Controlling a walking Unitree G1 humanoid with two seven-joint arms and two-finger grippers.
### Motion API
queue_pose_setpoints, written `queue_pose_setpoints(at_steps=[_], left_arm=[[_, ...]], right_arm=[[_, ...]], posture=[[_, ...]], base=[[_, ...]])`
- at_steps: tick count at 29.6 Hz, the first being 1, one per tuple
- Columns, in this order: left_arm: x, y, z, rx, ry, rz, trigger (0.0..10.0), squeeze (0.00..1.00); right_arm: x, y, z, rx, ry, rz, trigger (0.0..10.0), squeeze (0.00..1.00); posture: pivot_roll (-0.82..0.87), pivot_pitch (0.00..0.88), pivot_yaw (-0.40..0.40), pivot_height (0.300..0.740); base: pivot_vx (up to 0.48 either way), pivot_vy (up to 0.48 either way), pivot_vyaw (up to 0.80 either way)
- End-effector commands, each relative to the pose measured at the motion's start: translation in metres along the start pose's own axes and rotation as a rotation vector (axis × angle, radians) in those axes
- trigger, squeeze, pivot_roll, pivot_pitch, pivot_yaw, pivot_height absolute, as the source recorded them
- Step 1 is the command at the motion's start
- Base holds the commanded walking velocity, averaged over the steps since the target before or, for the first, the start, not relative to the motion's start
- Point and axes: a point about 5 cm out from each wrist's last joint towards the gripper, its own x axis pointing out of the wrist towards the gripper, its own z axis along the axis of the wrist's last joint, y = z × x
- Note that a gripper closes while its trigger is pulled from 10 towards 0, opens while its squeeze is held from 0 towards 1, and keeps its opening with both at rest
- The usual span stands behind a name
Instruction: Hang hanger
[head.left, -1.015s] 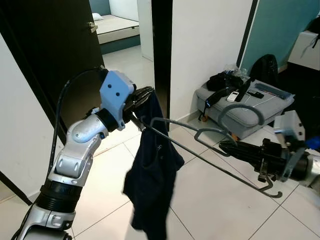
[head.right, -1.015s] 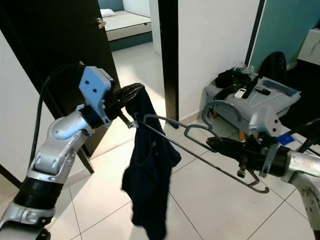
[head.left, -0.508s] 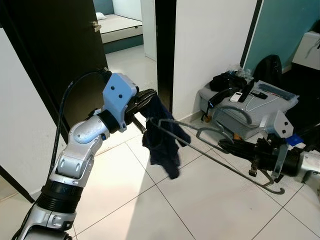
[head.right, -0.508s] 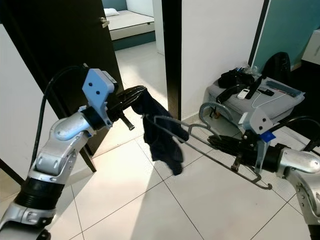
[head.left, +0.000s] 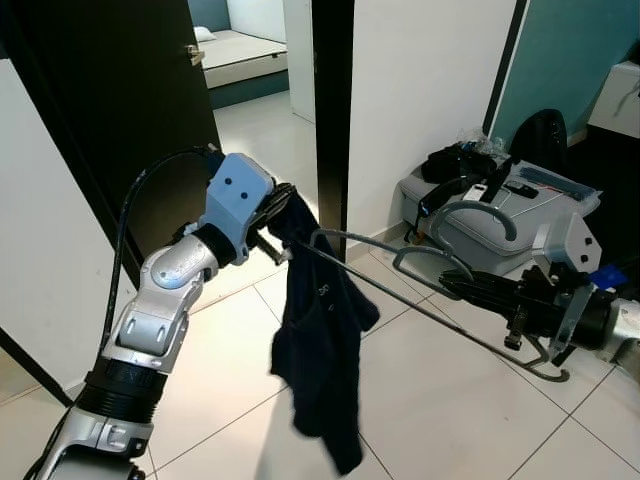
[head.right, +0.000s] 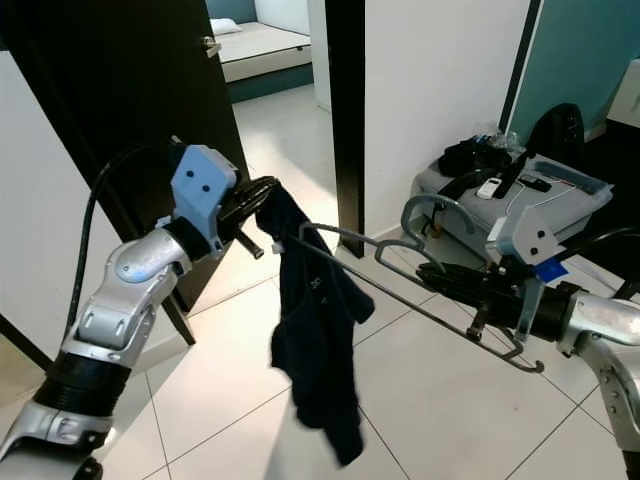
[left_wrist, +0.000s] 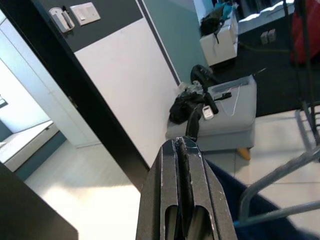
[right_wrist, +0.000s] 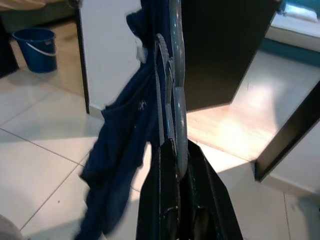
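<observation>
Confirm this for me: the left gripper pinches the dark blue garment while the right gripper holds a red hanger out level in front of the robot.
Not quite. The hanger is grey metal, not red, as the left eye view shows. The rest stands: the left gripper pinches the dark blue garment and the right gripper holds the hanger out level in front of the robot.

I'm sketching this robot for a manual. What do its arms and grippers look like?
Both arms are silver metal with ribbed black joint collars. The left gripper has long black fingers, a light-blue housing and a looping black cable. The right gripper has black fingers and a white-grey bracket.
</observation>
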Motion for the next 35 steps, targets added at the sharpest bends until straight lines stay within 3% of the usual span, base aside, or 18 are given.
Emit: queue_pose_setpoints(at_steps=[1,10,18,25,32,35], left_arm=[[0.002,-0.001,0.008,-0.024,-0.04,-0.007,10.0,0.0],[0.001,-0.031,0.012,-0.141,-0.076,-0.104,10.0,0.0],[0.003,-0.029,0.022,-0.21,-0.13,-0.078,10.0,0.0],[0.002,-0.029,0.023,-0.211,-0.129,-0.085,10.0,0.0],[-0.001,-0.036,0.013,-0.17,-0.067,-0.103,10.0,0.0],[-0.003,-0.037,0.006,-0.134,-0.028,-0.107,10.0,0.0]], right_arm=[[0.003,-0.003,-0.01,0.011,0.081,-0.037,10.0,0.0],[0.014,-0.012,-0.028,0.045,0.2,-0.134,10.0,0.0],[0.015,-0.016,-0.037,0.062,0.255,-0.191,10.0,0.0],[0.013,-0.031,-0.044,0.112,0.301,-0.324,10.0,0.0],[0.003,-0.054,-0.05,0.178,0.328,-0.538,10.0,0.0],[0.007,-0.053,-0.046,0.179,0.302,-0.529,10.0,0.0]], posture=[[-0.12,0.0,0.087,0.74],[-0.1,0.0,0.081,0.74],[-0.09,0.0,0.08,0.74],[-0.1,0.0,0.082,0.74],[-0.1,0.0,0.078,0.74],[-0.1,0.0,0.079,0.74]], base=[[0.0,0.0,0.0],[0.0,0.0,0.0],[0.0,0.0,0.0],[0.0,0.0,0.0],[0.0,0.0,0.0],[0.0,0.0,0.0]])
